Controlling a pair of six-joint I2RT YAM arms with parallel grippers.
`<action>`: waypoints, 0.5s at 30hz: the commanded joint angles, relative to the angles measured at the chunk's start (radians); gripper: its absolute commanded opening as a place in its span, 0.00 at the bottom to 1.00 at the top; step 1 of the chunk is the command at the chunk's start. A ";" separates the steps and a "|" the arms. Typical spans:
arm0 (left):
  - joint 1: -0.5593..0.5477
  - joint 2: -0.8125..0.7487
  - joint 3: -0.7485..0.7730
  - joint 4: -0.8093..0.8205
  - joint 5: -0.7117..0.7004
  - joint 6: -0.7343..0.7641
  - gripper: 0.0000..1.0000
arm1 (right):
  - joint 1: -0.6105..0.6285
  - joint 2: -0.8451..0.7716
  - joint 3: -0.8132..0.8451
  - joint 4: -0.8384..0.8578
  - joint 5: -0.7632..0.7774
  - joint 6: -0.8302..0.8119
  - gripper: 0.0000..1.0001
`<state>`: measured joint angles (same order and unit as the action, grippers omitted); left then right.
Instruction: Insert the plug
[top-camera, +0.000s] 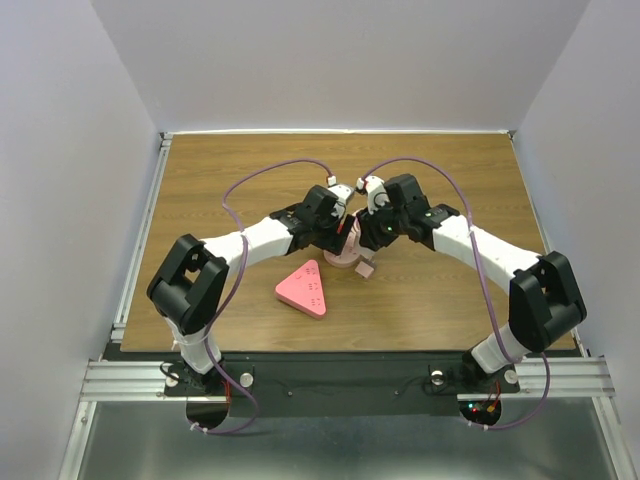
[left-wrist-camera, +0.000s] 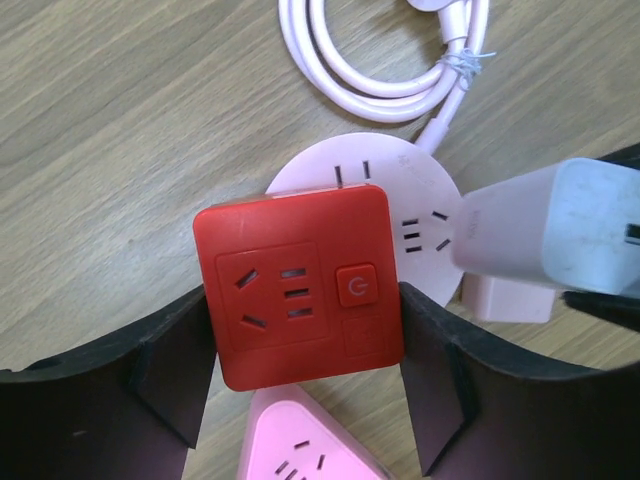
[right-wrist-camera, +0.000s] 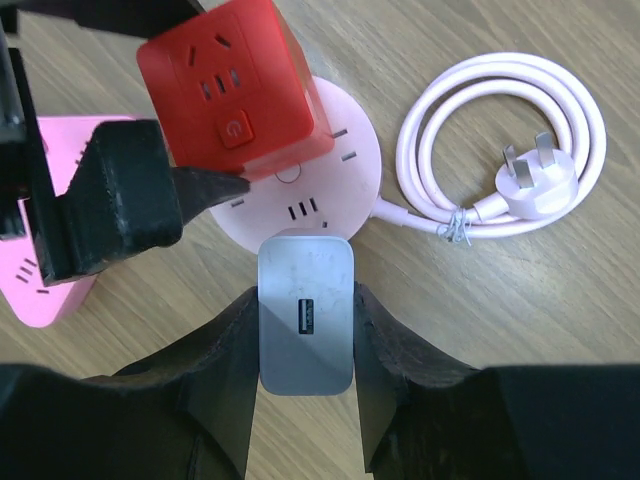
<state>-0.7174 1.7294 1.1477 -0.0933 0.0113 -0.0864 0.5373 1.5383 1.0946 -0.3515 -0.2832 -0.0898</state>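
Observation:
My left gripper (left-wrist-camera: 305, 345) is around a red square socket cube (left-wrist-camera: 300, 285), held above the table with its socket face and power button up. My right gripper (right-wrist-camera: 305, 345) is shut on a white USB charger plug (right-wrist-camera: 305, 315), USB port facing the camera. The charger hangs just right of the red cube in the left wrist view (left-wrist-camera: 550, 230), apart from it. The red cube shows in the right wrist view (right-wrist-camera: 235, 85) beyond the charger. In the top view both grippers meet at mid-table, left (top-camera: 335, 238) and right (top-camera: 367, 240).
A round pink power strip (right-wrist-camera: 345, 150) lies under both grippers, its coiled pink cable (right-wrist-camera: 500, 150) and plug (right-wrist-camera: 535, 180) behind it. A pink triangular socket (top-camera: 303, 288) lies nearer the bases. A small pink block (left-wrist-camera: 510, 300) sits beside the round strip.

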 joint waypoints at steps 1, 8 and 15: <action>0.007 -0.044 0.033 -0.106 -0.054 0.010 0.85 | 0.013 -0.044 -0.005 0.037 0.022 -0.002 0.00; 0.010 -0.105 0.037 -0.120 -0.046 -0.003 0.99 | 0.021 -0.020 0.017 0.039 0.026 -0.027 0.00; 0.096 -0.198 -0.002 -0.048 0.104 -0.047 0.99 | 0.029 -0.004 0.014 0.055 0.012 -0.047 0.00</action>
<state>-0.6765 1.6154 1.1484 -0.2016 0.0273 -0.1024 0.5518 1.5379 1.0817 -0.3504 -0.2661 -0.1127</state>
